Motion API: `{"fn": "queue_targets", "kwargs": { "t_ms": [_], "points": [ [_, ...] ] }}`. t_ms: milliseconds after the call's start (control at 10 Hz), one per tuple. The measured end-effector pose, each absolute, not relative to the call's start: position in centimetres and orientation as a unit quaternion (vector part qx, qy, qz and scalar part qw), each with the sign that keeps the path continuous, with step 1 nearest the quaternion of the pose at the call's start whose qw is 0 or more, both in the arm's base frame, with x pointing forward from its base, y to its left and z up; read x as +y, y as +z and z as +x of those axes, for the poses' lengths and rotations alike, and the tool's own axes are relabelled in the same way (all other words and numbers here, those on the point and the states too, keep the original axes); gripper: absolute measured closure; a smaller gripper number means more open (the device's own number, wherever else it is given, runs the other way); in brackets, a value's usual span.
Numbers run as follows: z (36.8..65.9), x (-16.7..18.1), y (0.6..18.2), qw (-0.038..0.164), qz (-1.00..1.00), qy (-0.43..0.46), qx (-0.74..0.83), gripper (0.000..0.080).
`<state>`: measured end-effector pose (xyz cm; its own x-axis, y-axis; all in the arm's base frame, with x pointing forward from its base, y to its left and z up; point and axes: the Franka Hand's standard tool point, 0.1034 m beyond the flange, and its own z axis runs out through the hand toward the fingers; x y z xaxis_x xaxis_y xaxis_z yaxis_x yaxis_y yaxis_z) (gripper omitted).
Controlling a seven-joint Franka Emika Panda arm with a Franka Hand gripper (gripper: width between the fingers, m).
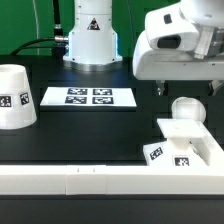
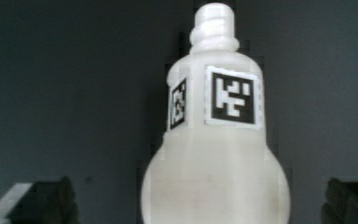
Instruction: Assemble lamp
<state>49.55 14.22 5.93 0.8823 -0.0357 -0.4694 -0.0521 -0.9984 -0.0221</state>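
Black tabletop (image 1: pixel 40 150) fills the exterior view, matte and evenly lit, no hard shadows. The white marker board (image 1: pixel 55 97) lies flat near its middle. Across the near edge runs a long white rail (image 1: pixel 60 182), catching plenty of light. Behind, at the exterior view's left, there's a green backdrop (image 1: pixel 18 22). In the wrist view, the white bulb against dark, blurred grey.

No words, brands or numbers are showing anywhere, only black-and-white square tags. Four are sitting on the marker board (image 1: pixel 88 97) at the worktop's (image 1: pixel 100 135) twelve o'clock. Two are facing me on the shade (image 1: pixel 15 95) at nine, two on the base (image 1: pixel 205 142) at four, and two on the bulb (image 2: pixel 211 150).
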Motion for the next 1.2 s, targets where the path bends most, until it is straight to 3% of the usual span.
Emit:
{"fn": "queue_targets", "kwargs": {
  "t_ms": [700,1200],
  "points": [
    [49.2,13.8,3.6,0.004,-0.91,0.414,0.014,0.01],
    [49.1,14.3,1.8,0.005,-0.919,0.393,0.012,0.01]
  ]
}}
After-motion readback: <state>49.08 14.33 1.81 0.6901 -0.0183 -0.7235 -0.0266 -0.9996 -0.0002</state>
